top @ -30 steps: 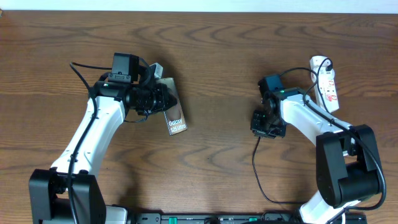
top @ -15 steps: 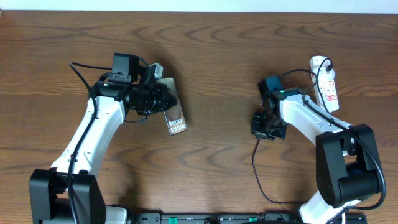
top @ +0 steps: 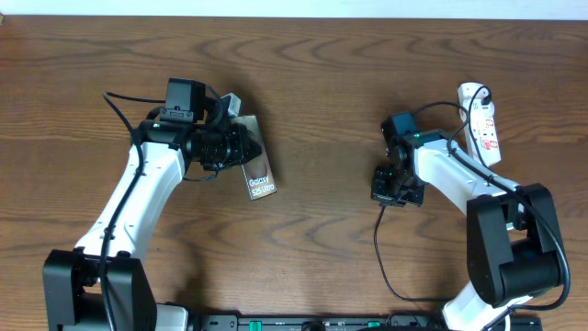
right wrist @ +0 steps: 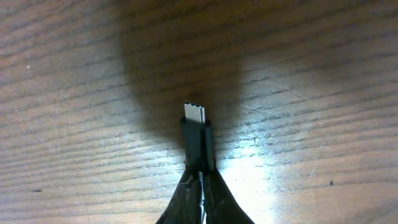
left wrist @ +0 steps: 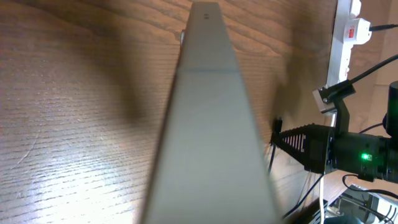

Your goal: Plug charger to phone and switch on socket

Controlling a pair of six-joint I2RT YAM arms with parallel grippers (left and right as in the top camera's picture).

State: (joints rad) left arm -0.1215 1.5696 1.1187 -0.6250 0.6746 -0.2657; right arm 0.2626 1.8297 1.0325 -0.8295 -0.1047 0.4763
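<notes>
- The left gripper (top: 231,144) is clamped shut on the flat bronze-grey phone (top: 258,175) with white "Galaxy" lettering, holding it tilted above the brown wooden worktop (top: 322,83), lettered end lowest
- Hold that arm rock steady, with the phone's port end turned toward the other arm; which edge carries the port cannot be told from here
- The right gripper (top: 395,187) is pinched fully shut on the thin black charger (right wrist: 198,143), gripping the back of its small plug so the silver tip juts out ahead of the fingertips, low over the wood and well apart from the phone
- Because only the plug's rear is gripped, it could pivot: line the tip up with the port, flat side parallel to the phone's face, and push in slowly and straight
- The narrow white socket (top: 481,118), a power strip with red markings, lies at the far right beside the right arm; press its switch only once the plug is seated
</notes>
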